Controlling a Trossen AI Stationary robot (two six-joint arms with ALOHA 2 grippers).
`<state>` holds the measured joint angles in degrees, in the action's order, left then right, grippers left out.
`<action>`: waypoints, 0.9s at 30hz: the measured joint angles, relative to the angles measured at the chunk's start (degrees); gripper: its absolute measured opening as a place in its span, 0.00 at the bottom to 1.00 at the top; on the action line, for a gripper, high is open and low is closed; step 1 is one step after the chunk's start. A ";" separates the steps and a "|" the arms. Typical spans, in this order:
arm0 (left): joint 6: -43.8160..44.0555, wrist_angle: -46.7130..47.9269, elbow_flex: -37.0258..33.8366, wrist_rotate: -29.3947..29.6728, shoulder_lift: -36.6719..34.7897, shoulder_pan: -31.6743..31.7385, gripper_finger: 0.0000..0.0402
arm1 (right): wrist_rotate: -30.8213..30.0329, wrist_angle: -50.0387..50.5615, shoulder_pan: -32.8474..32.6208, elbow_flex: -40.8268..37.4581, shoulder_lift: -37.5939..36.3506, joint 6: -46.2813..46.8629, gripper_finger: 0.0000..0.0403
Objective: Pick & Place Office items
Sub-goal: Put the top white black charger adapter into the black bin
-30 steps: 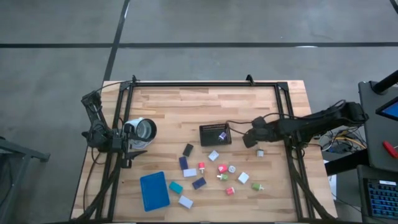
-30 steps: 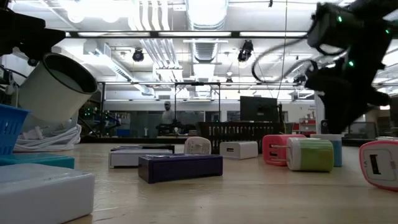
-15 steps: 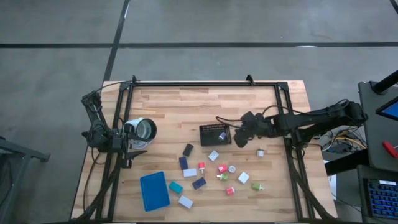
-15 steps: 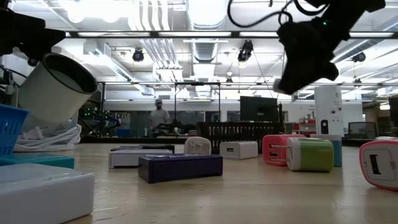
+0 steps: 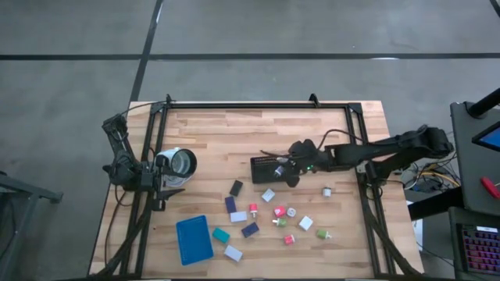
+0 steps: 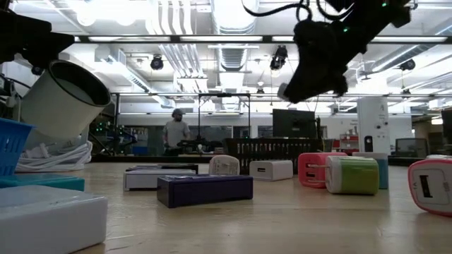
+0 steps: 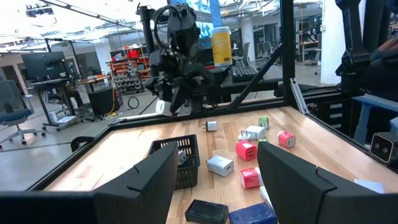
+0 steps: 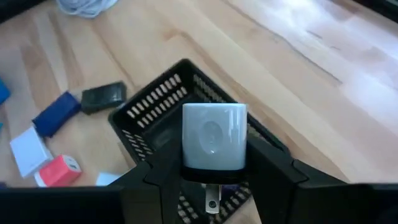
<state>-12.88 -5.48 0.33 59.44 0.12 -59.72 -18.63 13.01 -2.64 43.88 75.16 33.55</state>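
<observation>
High view: the right gripper (image 5: 291, 165) hangs over the basket's (image 5: 266, 168) right end; the other items (image 5: 280, 211) lie scattered on the table (image 5: 234, 133) in front of it. The left gripper (image 5: 156, 173) waits at the table's left edge.

Low view: the right gripper (image 6: 311, 60) hangs high above the basket.

Right wrist view: fingers (image 8: 163, 171) clamped on a pale charger (image 8: 214, 137), basket below.

Left wrist view: its fingers (image 7: 149, 180) stand apart.

Wooden table (image 5: 226, 133) carries office items (image 5: 273, 212), basket (image 5: 267, 169), tray (image 5: 194, 240).
</observation>
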 joint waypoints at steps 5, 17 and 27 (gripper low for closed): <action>0.00 0.02 0.00 0.00 0.02 0.01 0.56 | 7.13 -4.94 1.21 0.02 5.32 -2.09 0.36; 0.00 0.02 0.00 0.00 0.02 0.01 0.56 | 11.44 -7.09 2.96 3.82 14.70 -8.13 0.36; 0.00 0.04 0.00 0.00 0.02 0.00 0.56 | 14.67 2.08 4.05 11.98 22.62 -8.32 0.36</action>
<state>-12.88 -5.43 0.33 59.44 0.14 -59.72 -3.97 15.10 1.41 55.86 97.78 25.23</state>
